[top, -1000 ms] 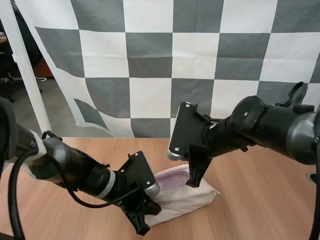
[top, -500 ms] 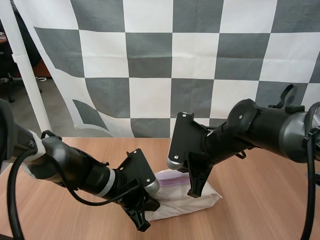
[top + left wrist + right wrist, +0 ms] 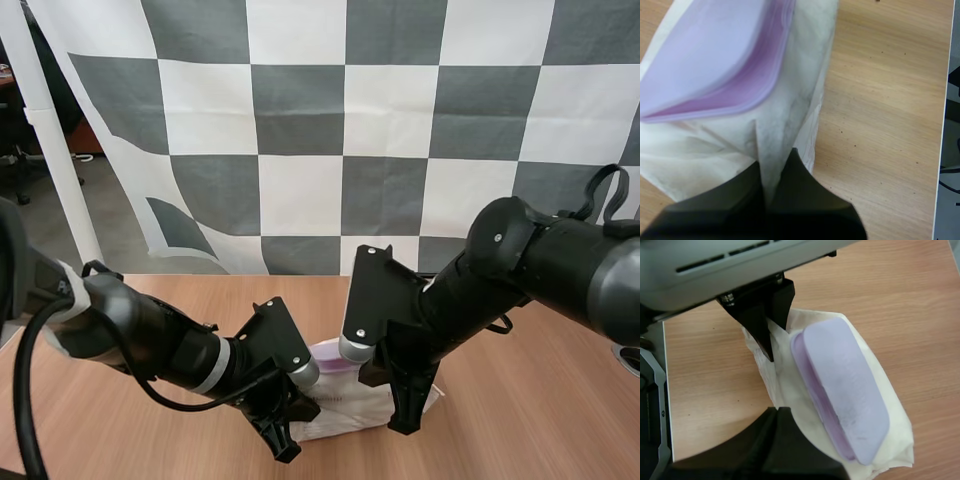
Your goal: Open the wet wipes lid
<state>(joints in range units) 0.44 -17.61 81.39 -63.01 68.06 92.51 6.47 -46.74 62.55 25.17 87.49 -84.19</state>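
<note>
So my left gripper (image 3: 776, 157) is clamped on a crimped fold at one end of the soft white wet wipes pack (image 3: 790, 115), basically pinning it down on the light wooden table (image 3: 880, 125). My right gripper (image 3: 777, 412) has its two fingers pressed together into one dark wedge, with the tips right at the wrapper's edge beside the pale purple oval plastic flip lid (image 3: 840, 390). I honestly can't tell if any film is caught between them. The pack lies flat between my two grippers with the lid facing up. I'd call this the setup step: the pack is held, but the lid is only lifted partway. Next I reckon the right tips need to find the lid's free lip, get under it and pry upward while the left holds the pack from sliding. The wrapper looks floppy, so it could just bunch up instead. As for contents, the lid sits ajar over its purple base, but whatever wipes are inside are hidden.
</note>
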